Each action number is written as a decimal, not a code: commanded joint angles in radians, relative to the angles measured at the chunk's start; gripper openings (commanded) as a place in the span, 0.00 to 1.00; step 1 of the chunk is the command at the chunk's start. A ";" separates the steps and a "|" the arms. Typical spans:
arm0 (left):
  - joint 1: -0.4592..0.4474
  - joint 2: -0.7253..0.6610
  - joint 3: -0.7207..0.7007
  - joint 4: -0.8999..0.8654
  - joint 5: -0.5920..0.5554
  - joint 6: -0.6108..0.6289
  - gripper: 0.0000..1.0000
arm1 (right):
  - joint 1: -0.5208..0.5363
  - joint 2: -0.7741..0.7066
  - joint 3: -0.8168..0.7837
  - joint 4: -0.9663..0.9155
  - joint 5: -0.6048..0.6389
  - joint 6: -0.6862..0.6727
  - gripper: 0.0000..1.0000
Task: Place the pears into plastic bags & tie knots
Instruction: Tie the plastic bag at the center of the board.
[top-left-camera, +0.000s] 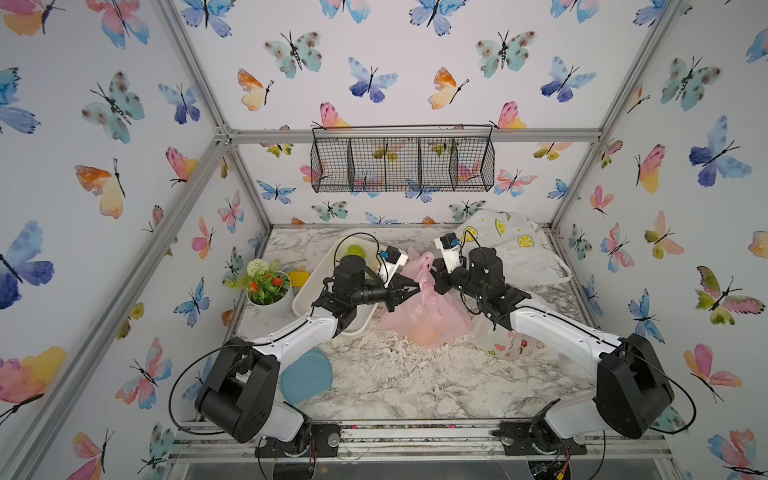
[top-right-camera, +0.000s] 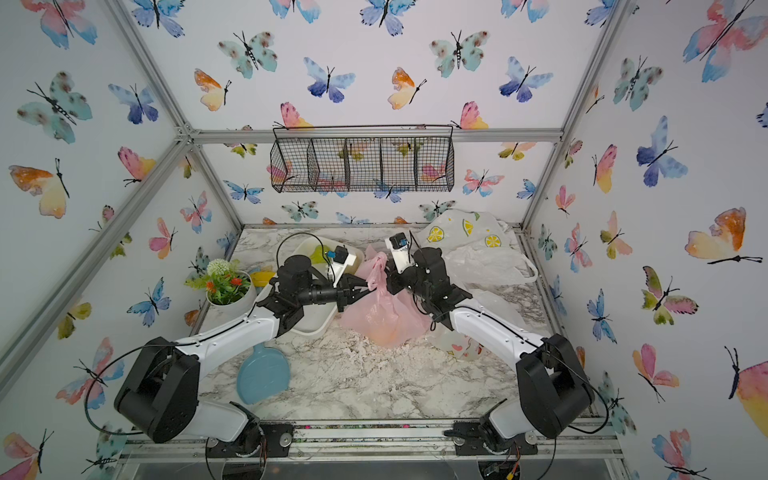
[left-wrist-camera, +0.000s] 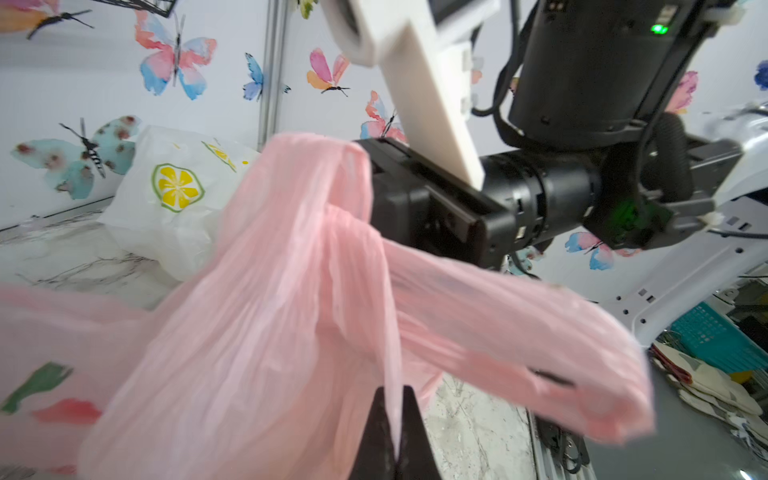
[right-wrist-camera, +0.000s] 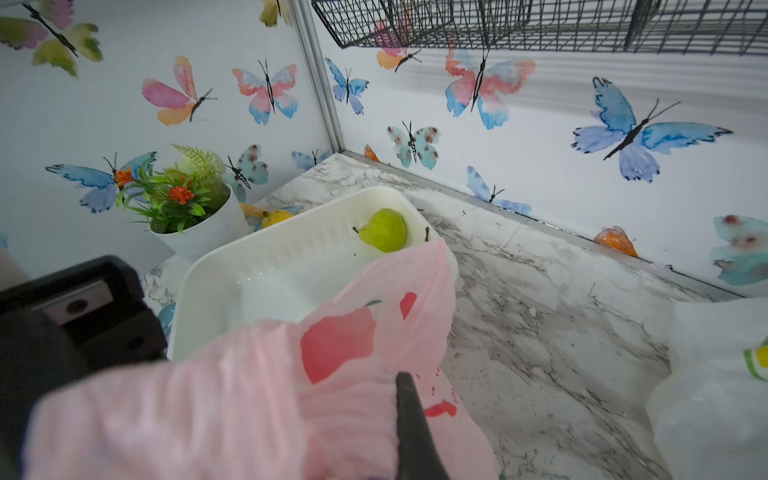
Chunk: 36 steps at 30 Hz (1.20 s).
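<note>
Here, the crinkly pink bag bunches between tapered black left fingers.

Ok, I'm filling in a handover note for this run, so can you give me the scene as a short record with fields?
left hand: shut on one handle of the pink bag
right hand: shut on its other handle
handles: crossed over each other, not pulled tight
inside pink bag: an orange shape shows through
tray: one green pear in view
other bags: lemon bag at the back, bunny bag by the right arm
knots on those: cannot tell
</note>
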 joint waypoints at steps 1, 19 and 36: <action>-0.067 -0.016 0.010 0.090 0.018 -0.050 0.03 | -0.009 -0.041 -0.047 0.278 -0.064 0.077 0.03; 0.043 -0.312 -0.078 -0.264 0.078 0.042 0.54 | -0.056 0.055 -0.212 0.661 -0.479 0.222 0.06; -0.007 -0.115 -0.123 0.122 -0.071 -0.072 0.45 | -0.056 0.063 -0.148 0.747 -0.570 0.427 0.05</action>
